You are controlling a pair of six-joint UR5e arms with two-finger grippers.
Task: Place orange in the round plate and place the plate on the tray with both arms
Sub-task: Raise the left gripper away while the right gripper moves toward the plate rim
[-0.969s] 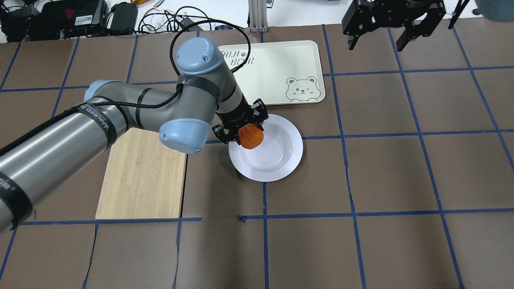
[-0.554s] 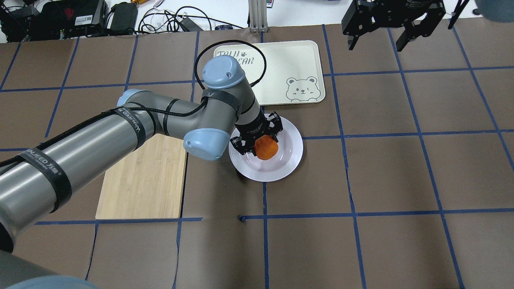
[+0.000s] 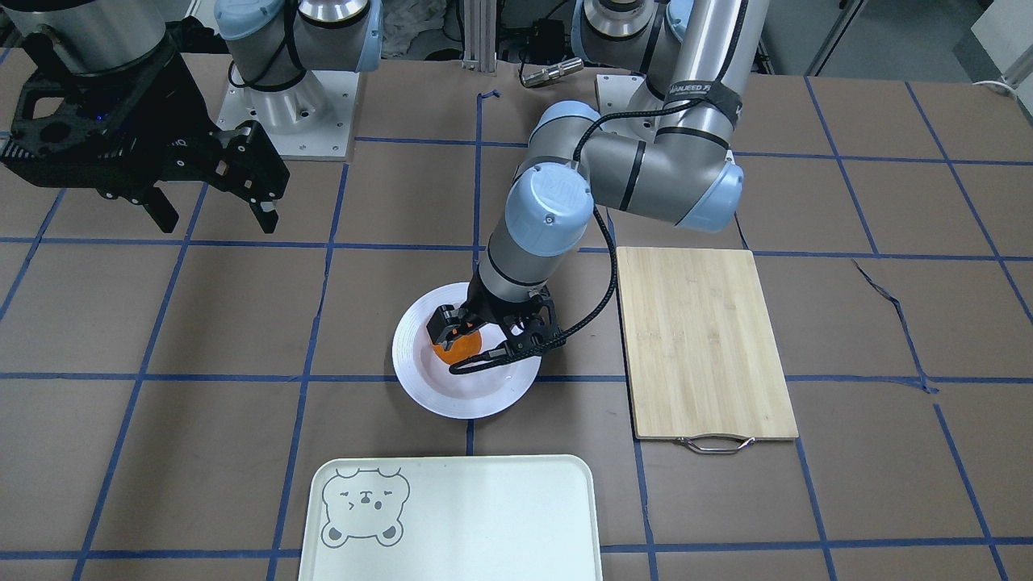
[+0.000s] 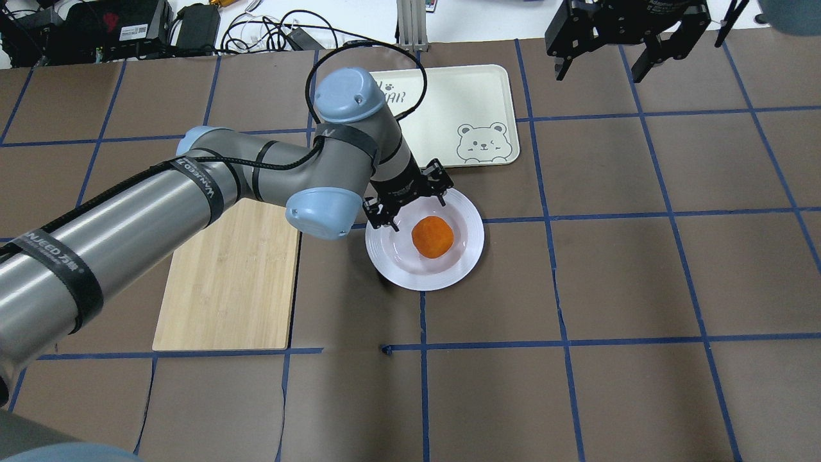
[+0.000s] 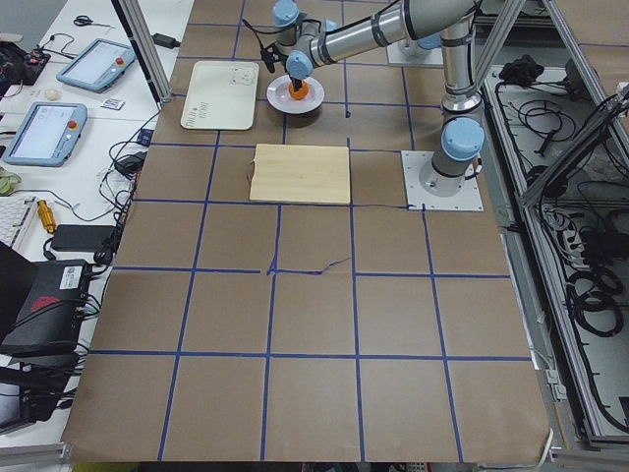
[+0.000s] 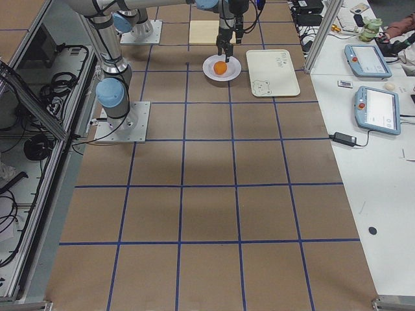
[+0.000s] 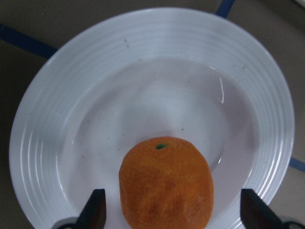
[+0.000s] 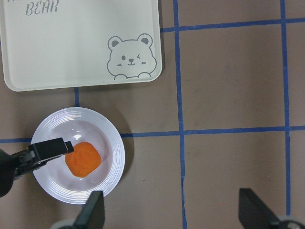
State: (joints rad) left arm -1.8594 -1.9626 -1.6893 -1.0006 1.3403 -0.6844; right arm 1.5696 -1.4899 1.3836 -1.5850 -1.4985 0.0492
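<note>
The orange (image 4: 433, 237) lies free in the sunken centre of the round plate (image 4: 471, 247), on the side nearer the robot. My left gripper (image 4: 417, 213) hangs open just above it, one finger on each side and neither touching. The left wrist view looks straight down on the orange (image 7: 166, 183) and the plate (image 7: 57, 119), with both fingertips wide apart at the bottom edge. The tray (image 4: 449, 102) lies bare just beyond the plate. My right gripper (image 4: 600, 74) hangs open and high at the far right, holding nothing; its wrist view looks down on the tray (image 8: 71, 47) and the plate (image 8: 114, 143).
A wooden cutting board (image 4: 228, 282) with a metal handle lies to the plate's left, under my left arm. Cables and devices line the far edge of the table. Brown matting with blue tape lines covers the surface.
My left gripper carried the orange over the plate, opened and let it go. The orange now rests in the plate and the gripper has drawn back a little. The right arm has not moved.
</note>
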